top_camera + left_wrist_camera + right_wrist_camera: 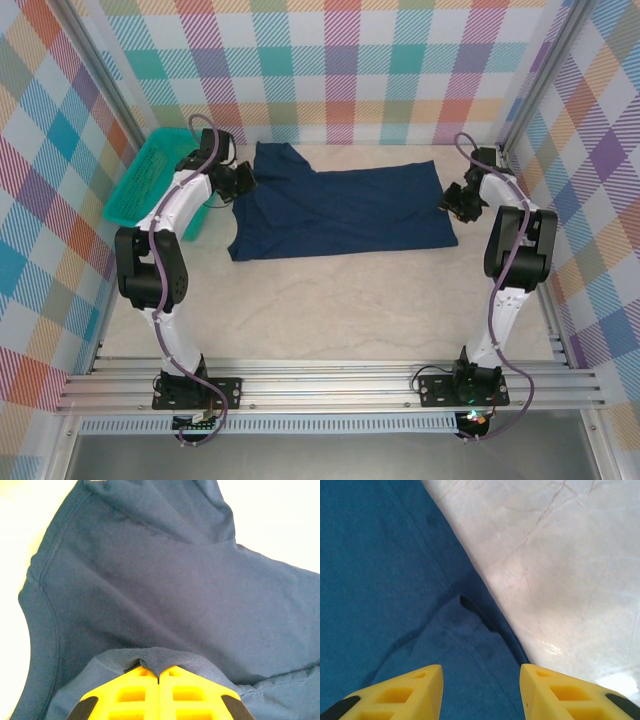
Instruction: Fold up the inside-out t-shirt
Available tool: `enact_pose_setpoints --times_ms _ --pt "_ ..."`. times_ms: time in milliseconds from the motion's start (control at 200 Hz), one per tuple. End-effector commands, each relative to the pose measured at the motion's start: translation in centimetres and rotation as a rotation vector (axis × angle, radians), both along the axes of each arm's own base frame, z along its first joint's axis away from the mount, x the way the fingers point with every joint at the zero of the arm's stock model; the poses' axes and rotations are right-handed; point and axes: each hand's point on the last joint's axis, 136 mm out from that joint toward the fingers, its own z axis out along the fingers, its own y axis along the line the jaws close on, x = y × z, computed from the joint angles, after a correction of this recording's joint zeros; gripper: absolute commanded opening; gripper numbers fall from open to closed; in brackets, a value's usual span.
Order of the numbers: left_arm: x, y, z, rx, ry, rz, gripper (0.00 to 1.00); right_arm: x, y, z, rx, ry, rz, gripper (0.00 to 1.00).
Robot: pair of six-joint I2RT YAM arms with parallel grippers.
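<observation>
White left arm (pixel 175 215): you have it rising from its base at the lower left of the top view, folded at a black elbow, then reaching up and right to the left edge of the t-shirt (pixel 340 210).
Grip of left tool (pixel 238 180): closed. In its wrist view the yellow fingers (pixel 130 695) press together and pinch a ribbed fold of the t-shirt's edge at their tips, and the cloth puckers over them.
Pose of right arm (pixel 515 250): it stands up the right side of the frame, with the elbow at middle right and the wrist turned left toward the t-shirt's right edge.
State of right tool (pixel 481 680): open. Its two fingers stand apart over the hemmed edge and clamp nothing. You cannot tell whether the tips touch the cloth.
Place of t-shirt: it lies spread on the far half of the worktop (pixel 330 320), upper middle of the top view, between your two tools, with its long side running left to right.
Look of t-shirt: plain dark navy soft cloth, mostly flat. One part juts toward the back wall at its upper left. Raised seams show in the left wrist view, and a small crease sits ahead of the right tool.
Worktop surface: pale and marbled, bare to the right of the hem.
Teal basket (pixel 140 185): upper left, just beside the left arm and apart from the t-shirt.
</observation>
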Motion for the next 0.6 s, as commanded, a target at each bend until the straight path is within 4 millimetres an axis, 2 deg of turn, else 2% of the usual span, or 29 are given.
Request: enact_pose_setpoints --times_ms 0,210,365,445,595 --pt "0.8 0.5 0.6 -0.010 -0.005 0.000 0.00 0.0 0.8 1.5 0.014 -0.046 0.021 0.45" --pt "1.2 1.0 -0.8 0.025 0.022 0.010 0.00 -0.4 1.1 0.9 0.028 -0.036 0.031 0.45" --pt "1.4 1.5 -2.6 0.049 0.056 0.019 0.00 -0.1 1.7 1.7 0.038 -0.072 0.060 0.46" --pt "1.7 1.7 -3.3 0.062 0.068 0.022 0.00 0.1 2.7 2.4 0.053 -0.107 0.097 0.46" --pt "1.9 1.5 -4.2 0.056 0.083 0.018 0.00 0.3 6.2 2.5 0.057 -0.123 0.188 0.48"
